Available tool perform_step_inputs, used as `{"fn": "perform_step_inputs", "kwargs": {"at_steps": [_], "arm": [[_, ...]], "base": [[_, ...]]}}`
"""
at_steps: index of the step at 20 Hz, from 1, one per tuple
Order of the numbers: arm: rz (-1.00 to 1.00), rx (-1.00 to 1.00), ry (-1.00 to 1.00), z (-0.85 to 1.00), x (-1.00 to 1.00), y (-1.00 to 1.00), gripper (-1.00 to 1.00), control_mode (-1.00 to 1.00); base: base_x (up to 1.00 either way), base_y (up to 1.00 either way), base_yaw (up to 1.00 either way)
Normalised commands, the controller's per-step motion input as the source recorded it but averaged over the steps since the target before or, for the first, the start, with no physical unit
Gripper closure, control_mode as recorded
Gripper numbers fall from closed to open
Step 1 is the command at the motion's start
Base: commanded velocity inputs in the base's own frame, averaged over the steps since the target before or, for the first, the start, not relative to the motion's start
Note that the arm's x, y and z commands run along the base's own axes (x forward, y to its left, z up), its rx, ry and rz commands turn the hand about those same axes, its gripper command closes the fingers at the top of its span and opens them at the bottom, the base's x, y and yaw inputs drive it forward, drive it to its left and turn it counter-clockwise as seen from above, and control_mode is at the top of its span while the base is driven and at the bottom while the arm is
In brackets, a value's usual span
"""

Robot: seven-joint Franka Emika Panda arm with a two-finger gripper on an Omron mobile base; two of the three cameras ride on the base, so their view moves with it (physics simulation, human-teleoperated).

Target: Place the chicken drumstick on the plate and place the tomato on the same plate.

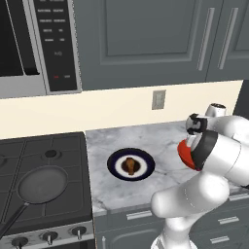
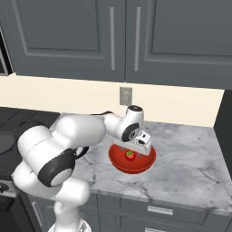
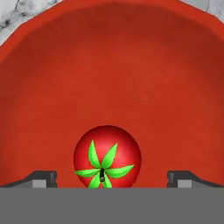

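Tomato resting at bottom of red bowl, green top facing up. Bowl standing on marble counter, right of centre, closer to front edge than to back wall. Tool lowered into bowl over tomato, released: fingertips spread wide on either side of fruit, clear gap on both sides, no contact. Tool visible from right base camera just above tomato, inside bowl rim.

Plate lying flat on counter near left edge, just beside stove. Chicken drumstick lying on white centre of plate. Plate and bowl well apart. Frying pan sitting on stove, handle pointing toward front.
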Motion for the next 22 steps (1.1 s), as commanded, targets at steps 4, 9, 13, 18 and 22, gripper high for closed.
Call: {"fn": "perform_step_inputs", "kwargs": {"at_steps": [4,9,13,18,22], "arm": [[0.00,0.00,0.00,-0.16,0.13,0.00,-1.00,-1.00],[0.00,0.00,0.00,-0.03,0.22,0.00,-1.00,-1.00],[0.00,0.00,0.00,-0.13,0.01,0.00,-1.00,-1.00],[0.00,0.02,0.00,-0.04,-0.02,0.00,-1.00,-1.00],[0.00,0.03,0.00,0.00,-0.24,0.00,-1.00,-1.00]], "base": [[0.00,0.00,0.00],[0.00,0.00,0.00],[0.00,0.00,0.00],[0.00,0.00,0.00],[0.00,0.00,0.00]]}}
